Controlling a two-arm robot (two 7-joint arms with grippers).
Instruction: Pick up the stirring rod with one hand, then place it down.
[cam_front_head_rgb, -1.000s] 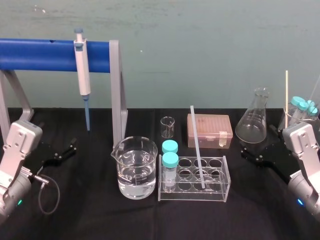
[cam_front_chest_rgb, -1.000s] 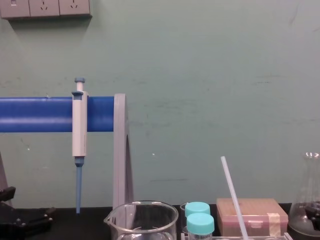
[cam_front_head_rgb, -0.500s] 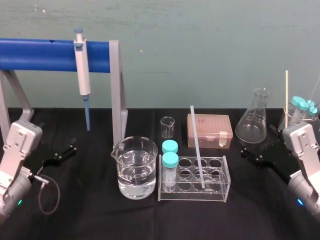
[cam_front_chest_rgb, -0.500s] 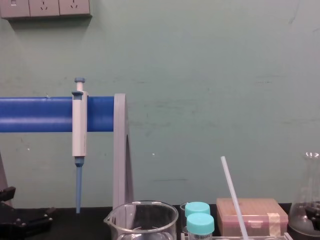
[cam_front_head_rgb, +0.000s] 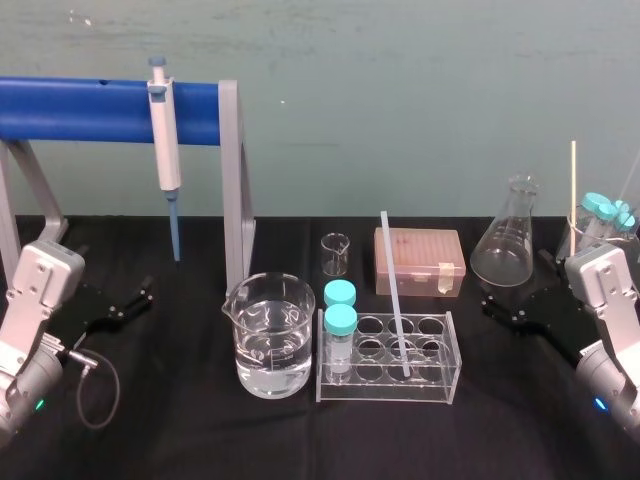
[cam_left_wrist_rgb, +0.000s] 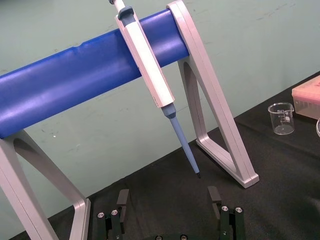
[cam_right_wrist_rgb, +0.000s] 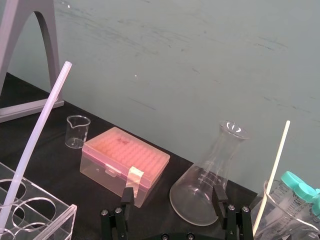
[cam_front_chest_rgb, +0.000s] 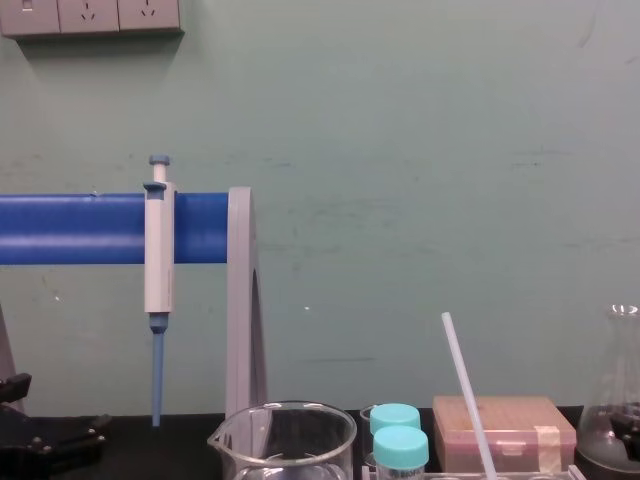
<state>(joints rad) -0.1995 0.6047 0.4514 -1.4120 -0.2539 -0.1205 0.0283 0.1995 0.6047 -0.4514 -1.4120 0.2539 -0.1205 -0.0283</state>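
Note:
The stirring rod (cam_front_head_rgb: 393, 290) is a thin white translucent rod. It leans in a hole of the clear tube rack (cam_front_head_rgb: 440, 385) at the table's middle, its top tilted back and left. It also shows as the stirring rod (cam_front_chest_rgb: 465, 390) in the chest view and the stirring rod (cam_right_wrist_rgb: 37, 135) in the right wrist view. My right gripper (cam_front_head_rgb: 505, 311) rests open at the table's right, well right of the rack and in front of the flask, with nothing between its fingers (cam_right_wrist_rgb: 217, 196). At the far left, my left gripper (cam_front_head_rgb: 122, 306) lies open and empty, its fingers (cam_left_wrist_rgb: 122, 200) pointing towards the blue stand.
A beaker of water (cam_front_head_rgb: 268, 335) and two teal-capped vials (cam_front_head_rgb: 340, 330) stand left of the rod. Behind are a small beaker (cam_front_head_rgb: 335, 253), a pink tip box (cam_front_head_rgb: 420, 260) and a conical flask (cam_front_head_rgb: 508, 240). A pipette (cam_front_head_rgb: 164, 150) hangs on the blue stand (cam_front_head_rgb: 90, 108). Capped tubes (cam_front_head_rgb: 602, 215) stand far right.

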